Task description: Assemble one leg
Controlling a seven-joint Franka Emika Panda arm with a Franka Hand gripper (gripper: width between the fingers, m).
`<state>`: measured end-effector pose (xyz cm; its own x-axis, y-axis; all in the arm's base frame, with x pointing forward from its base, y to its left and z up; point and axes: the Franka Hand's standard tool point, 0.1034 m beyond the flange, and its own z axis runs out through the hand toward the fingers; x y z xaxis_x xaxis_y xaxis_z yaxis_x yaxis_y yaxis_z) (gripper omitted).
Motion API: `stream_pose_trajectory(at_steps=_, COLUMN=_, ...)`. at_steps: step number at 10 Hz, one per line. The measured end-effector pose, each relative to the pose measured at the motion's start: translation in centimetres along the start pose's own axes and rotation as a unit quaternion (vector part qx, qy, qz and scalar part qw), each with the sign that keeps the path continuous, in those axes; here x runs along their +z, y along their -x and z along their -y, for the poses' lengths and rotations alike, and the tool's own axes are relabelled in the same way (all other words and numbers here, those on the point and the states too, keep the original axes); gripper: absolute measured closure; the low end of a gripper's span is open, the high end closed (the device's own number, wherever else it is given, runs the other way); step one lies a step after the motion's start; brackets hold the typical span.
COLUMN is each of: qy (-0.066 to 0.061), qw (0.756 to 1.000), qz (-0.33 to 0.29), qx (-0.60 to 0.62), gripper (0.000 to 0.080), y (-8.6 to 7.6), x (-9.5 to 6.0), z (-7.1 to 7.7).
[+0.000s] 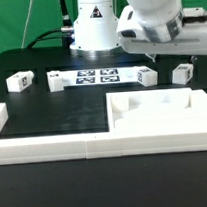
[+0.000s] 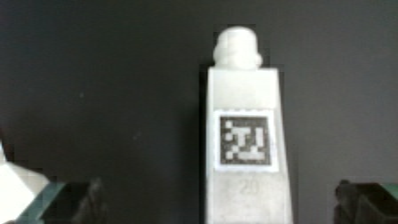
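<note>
Now at hand: the arm is apparently lining up for a grasp on one leg (image 2: pixel 246 140). This is a judgement, since nothing is being held.
Gripper: the gripper (image 2: pixel 214 203) is hovering over the leg, its fingertips (image 2: pixel 61 203) standing wide apart, one on each side and neither touching it.
Leg's place: it is lying flat on the black table (image 2: pixel 107 90), with its tag (image 2: pixel 246 139) facing up and its peg (image 2: pixel 240 45) pointing away from the fingers. In the exterior view it is probably the leg (image 1: pixel 145 77) lying farther off the end of the marker board (image 1: pixel 98 77), beneath the gripper (image 1: pixel 153 50).
Doing it well: the leg is sitting slightly nearer one finger than the other. Re-centring looks wise, then descending straight and closing across the narrow sides on the body, not on the peg.
Neighbours: a second leg (image 1: pixel 182 74) is lying near on the exterior view's left. Two far legs (image 1: pixel 58 80) are lying beyond the board on the exterior view's left. The slab (image 1: pixel 157 113) is resting in front.
In the way: the second leg is lying just beside the target, so a finger may be catching it on the way down. A white corner (image 2: pixel 15 180) is showing by one fingertip; what it is cannot be told.
</note>
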<state>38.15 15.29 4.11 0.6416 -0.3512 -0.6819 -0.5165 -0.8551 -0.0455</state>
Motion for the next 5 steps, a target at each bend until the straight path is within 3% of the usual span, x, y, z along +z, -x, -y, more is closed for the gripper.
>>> stream_pose_trajectory(at_steps=2, qy=0.005, qw=0.999, qz=0.038, qx=0.004, gripper=0.0151, y=0.15, x=0.44, z=0.18)
stream_pose_trajectory(at_steps=5, qy=0.008, qw=1.000, qz=0.028, qx=0.002, gripper=0.0151, y=0.27, x=1.12, z=0.83)
